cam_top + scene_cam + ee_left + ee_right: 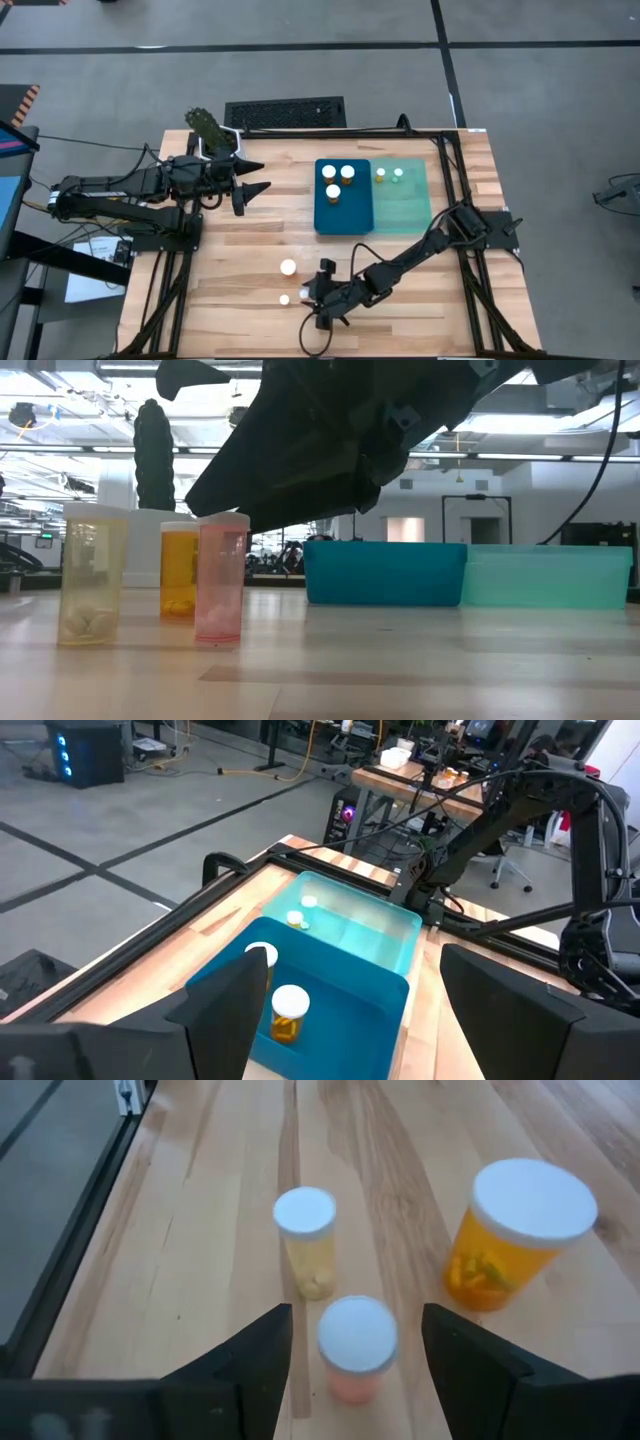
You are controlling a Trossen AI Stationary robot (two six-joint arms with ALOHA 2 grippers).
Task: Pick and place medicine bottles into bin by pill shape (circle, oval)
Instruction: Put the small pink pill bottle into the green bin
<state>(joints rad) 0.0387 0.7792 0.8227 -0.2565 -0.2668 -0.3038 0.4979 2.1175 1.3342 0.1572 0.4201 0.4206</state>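
Observation:
Three medicine bottles with white caps stand upright on the wooden table near its front: a pink one (357, 1342), a pale yellow one (305, 1240) and a wider orange one (520, 1230). My right gripper (356, 1312) is open low over the table. Its fingers stand on either side of the pink bottle (304, 292) with a gap on each side. Three more bottles stand in the dark blue tray (342, 215), and two small ones in the teal tray (402, 210). My left gripper (258, 177) is open and empty, held above the table left of the blue tray.
The two trays stand side by side at the table's far right of centre; they also show in the low view, the blue tray (385, 575) and the teal tray (545, 578). A dark metal frame (452, 180) runs along the table's edges. Bare wood lies between the trays and the standing bottles.

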